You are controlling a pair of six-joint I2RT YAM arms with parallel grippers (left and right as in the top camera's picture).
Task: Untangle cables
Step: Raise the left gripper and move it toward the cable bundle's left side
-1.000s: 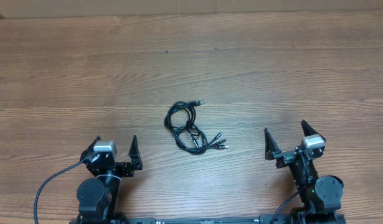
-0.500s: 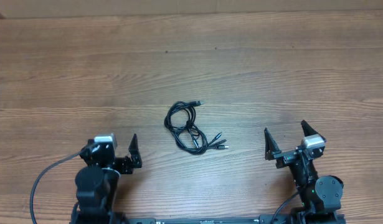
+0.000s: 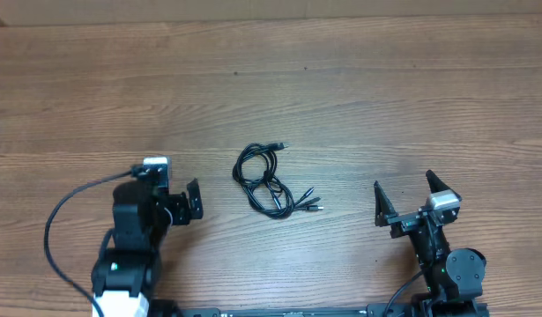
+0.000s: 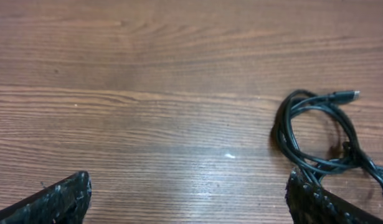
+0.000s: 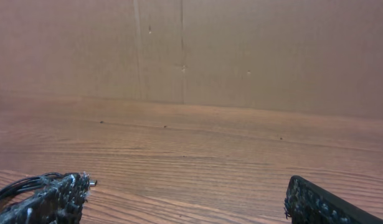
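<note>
The left claw has moved. A moment ago it sat back by the near edge of the counter. Now its arm has reached out from that edge and turned a little toward the cables. The right claw has not moved at all. It waits by the near edge, over toward the right corner.

Both claws are wide open. Neither one holds anything, and neither one touches the cables.

The cables lie close to the middle of the counter, a bit nearer the near edge than the far one. They are between the two arms and closer to the left one. They are thin and black, all looped round each other in one small bunch. One plug end sticks out toward the far edge. A few more plug ends stick out on the side toward the right claw. From the left wrist camera, the loops lie just ahead of the right finger of that claw, off to one side and not between its fingers.

So I think the job has only just begun. No cable has been pulled free. What is left is almost everything: get a claw on the bunch, hold part of it down, and draw each cable out until they all lie apart.
</note>
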